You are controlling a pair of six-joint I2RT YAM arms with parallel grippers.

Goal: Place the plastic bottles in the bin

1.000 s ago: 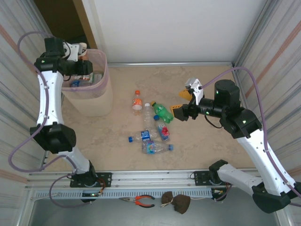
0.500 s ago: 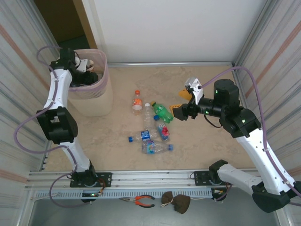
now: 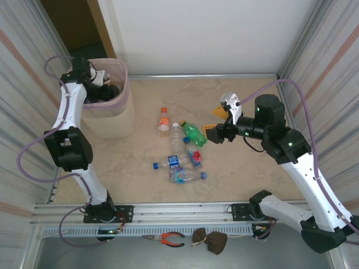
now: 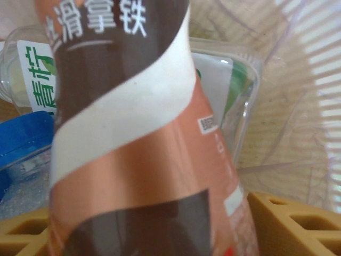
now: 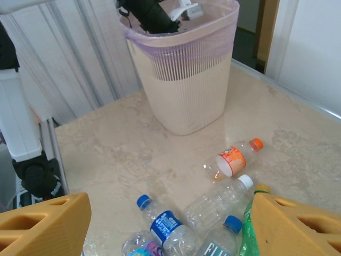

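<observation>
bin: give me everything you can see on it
The bin is a tall beige wastebasket, plastic by its look, rounded corners, slatted upper walls, plain lower part. A translucent pink bag lines it, folded over the rim. It stands upright at the far left of the table. The left arm reaches into its mouth; bottles lie inside.

White arm links (image 3: 60,120) with black joints (image 3: 68,150), lilac cables (image 3: 305,103), small green lights (image 3: 290,144), ribbed mustard-yellow fingers (image 5: 45,224).
</observation>
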